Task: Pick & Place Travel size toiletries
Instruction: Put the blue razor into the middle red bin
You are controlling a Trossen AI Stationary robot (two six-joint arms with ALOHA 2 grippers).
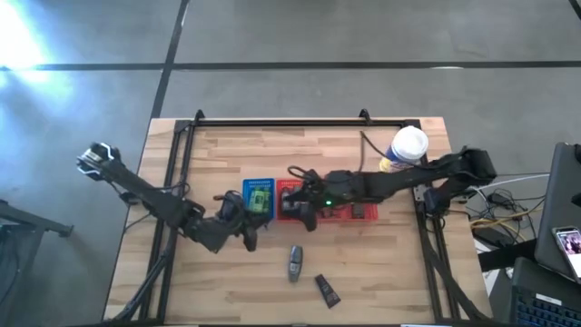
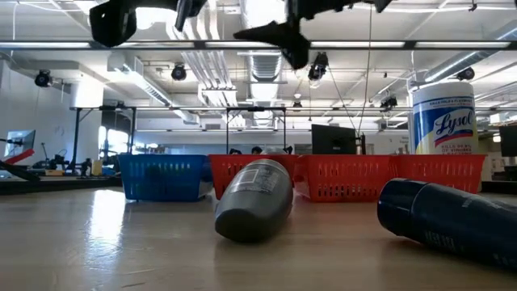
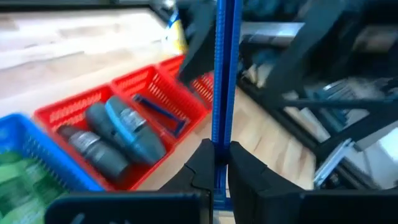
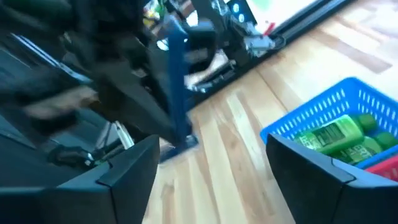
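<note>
Sitting mid-table, the blue basket (image 1: 259, 197) serves as the landmark; green bottles (image 4: 339, 138) lie inside it. Touching its right side is a red basket (image 1: 290, 202) w/ two grey sticks (image 3: 109, 134) in it (seen from the left wrist cam), and a second red basket (image 1: 363, 212) with a blue razor in it continues the row further right. Well beyond that row, near the table's back-right corner, stands a white-and-yellow canister (image 1: 406, 148).

In front of the first red basket, toward the table's near edge, a grey stick (image 1: 294, 263) lies loose on the wood, and a dark tube (image 1: 327, 290) lies just past it, diagonally right; both are apart from the baskets.

Left gripper (image 1: 247, 224) is just beside the blue basket's left-front corner, arm reaching in high from the table's left side, fingers pinched tight on a thin blue razor handle (image 3: 222, 93) that stands upright between them.

Right gripper (image 1: 304, 213) hovers over the first red basket, arm stretched across from the right, fingers (image 4: 127, 171) spread wide, nothing between them.
</note>
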